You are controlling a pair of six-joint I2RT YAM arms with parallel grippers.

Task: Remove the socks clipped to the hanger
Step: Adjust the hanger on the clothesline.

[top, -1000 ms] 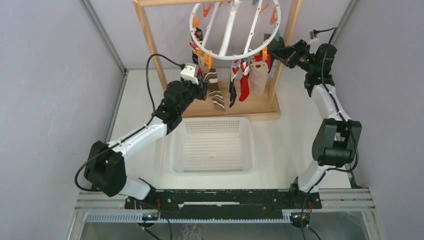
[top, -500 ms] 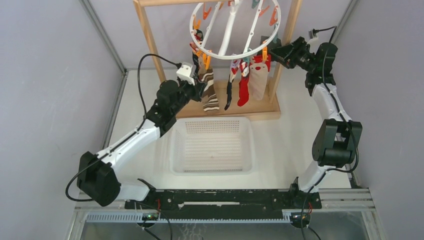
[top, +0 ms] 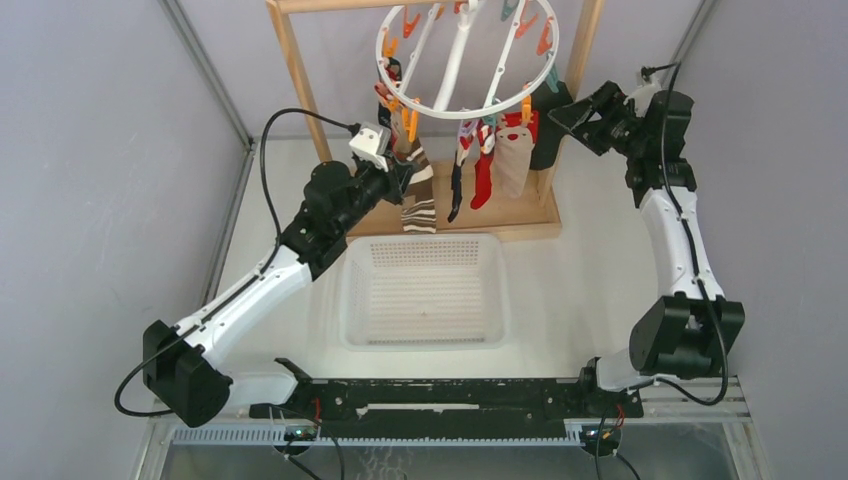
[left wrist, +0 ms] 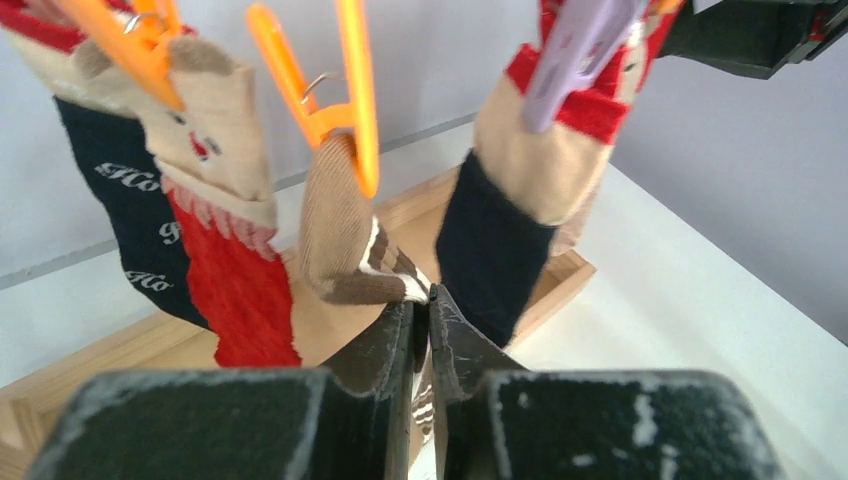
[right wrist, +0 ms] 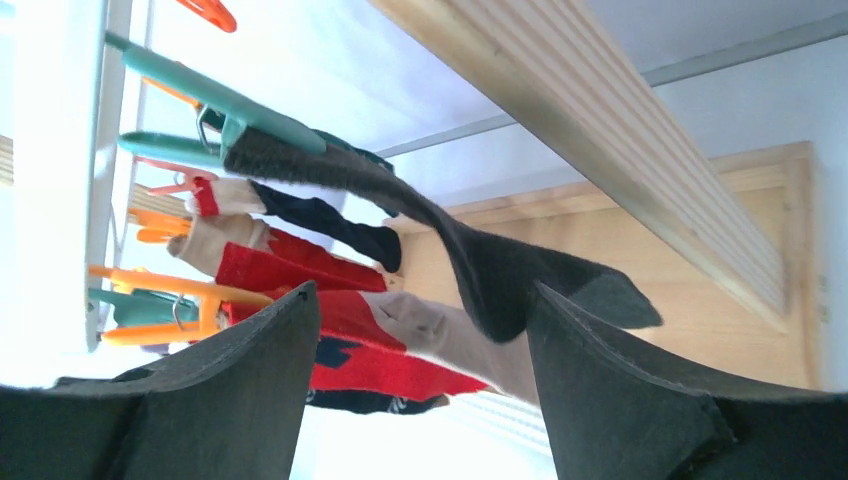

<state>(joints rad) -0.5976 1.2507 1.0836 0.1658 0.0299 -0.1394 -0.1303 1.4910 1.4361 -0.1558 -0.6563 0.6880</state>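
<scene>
Filling most of our overhead view, the white surface [top: 580, 270] carries a wooden rack [top: 300, 90] at its far end. A white basket [top: 425, 240] sits in the middle, just in front of the rack's base. We see the left arm [top: 250, 300] reaching from the near edge diagonally up to the rack's left side. The right arm [top: 677, 235] rises along the right edge, its wrist bent toward the rack's right post.

The hanger [top: 455, 55], a white ring with spokes, hangs inside the rack. The socks [top: 487, 170] dangle from clips along the ring's near edge, in red, navy, cream and dark tones, packed close together. At the left of that row hangs the striped sock [left wrist: 340, 240], brown and cream, its cuff pinched in an orange clip [left wrist: 335, 125].

The left fingers [left wrist: 390, 350] are pressed together on the upper part of this sock, with the fabric squeezed between their tips. From the right wrist we see the right fingers [right wrist: 230, 370] spread wide apart, holding nothing. Between them in that view hangs a dark grey sock [right wrist: 500, 270], gripped at its cuff by a teal clip [right wrist: 230, 102]. We cannot tell whether either finger touches it.
</scene>
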